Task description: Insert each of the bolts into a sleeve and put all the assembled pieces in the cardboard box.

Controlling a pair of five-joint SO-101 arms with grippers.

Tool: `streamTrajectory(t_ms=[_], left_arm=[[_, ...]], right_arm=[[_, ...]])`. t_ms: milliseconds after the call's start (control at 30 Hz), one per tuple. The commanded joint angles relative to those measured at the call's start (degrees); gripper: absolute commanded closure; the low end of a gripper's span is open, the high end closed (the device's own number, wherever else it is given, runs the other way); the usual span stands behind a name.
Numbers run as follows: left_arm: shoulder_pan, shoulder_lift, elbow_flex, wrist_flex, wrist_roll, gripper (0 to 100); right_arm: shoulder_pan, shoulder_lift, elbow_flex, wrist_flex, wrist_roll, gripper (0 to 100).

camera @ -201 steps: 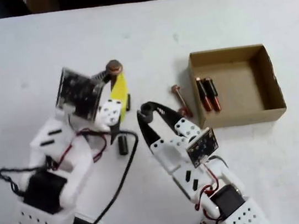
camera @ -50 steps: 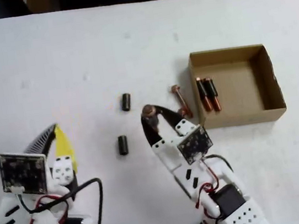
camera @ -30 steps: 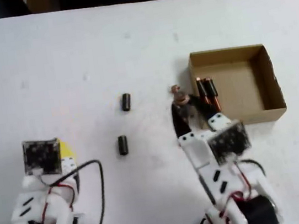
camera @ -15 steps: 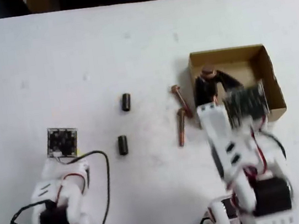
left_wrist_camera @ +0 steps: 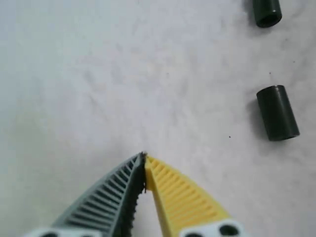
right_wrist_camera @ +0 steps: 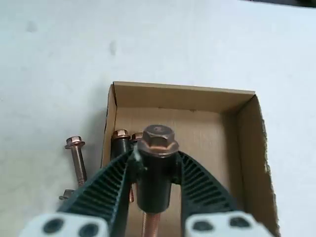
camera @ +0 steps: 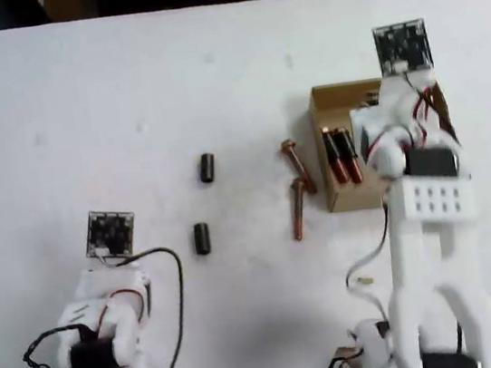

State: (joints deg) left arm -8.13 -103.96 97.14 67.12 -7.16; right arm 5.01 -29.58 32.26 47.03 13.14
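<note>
My right gripper (right_wrist_camera: 155,159) was clamped on a sleeved bolt (right_wrist_camera: 154,185), holding it over the open box (right_wrist_camera: 245,148), not yet let go. Two finished pieces (camera: 341,155) lay side by side inside, against one wall. That left two bare bolts (camera: 297,209) on the worktop (camera: 123,91) just outside the box, and two sleeves (left_wrist_camera: 277,112) lying apart farther over. My left gripper (left_wrist_camera: 144,159) was closed on nothing, near those sleeves. The bolts were coppery metal with flanged hex heads. The sleeves were short, smooth black tubes, and the box was plain brown cardboard.
</note>
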Motion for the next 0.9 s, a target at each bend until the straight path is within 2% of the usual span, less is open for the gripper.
streamTrajectory(t_ms=[0,167,400,767,867], left_arm=[[-0.2,-0.4,-0.2,2.7,-0.3,98],[-0.1,-0.4,-0.2,6.7,-0.4,98],[-0.1,-0.4,-0.2,6.8,-0.4,98],[-0.1,-0.4,-0.2,6.8,-0.4,98],[-0.1,-0.4,-0.2,6.8,-0.4,98]], right_arm=[[0.7,11.6,-9.3,-1.7,0.7,98.1],[1.2,24.1,-16.4,-1.5,2.9,98.1],[4.0,35.9,-22.2,-1.5,5.1,98.1],[3.1,45.4,-26.4,-1.5,9.1,98.0],[1.7,46.9,-26.4,-1.5,9.0,93.3]])
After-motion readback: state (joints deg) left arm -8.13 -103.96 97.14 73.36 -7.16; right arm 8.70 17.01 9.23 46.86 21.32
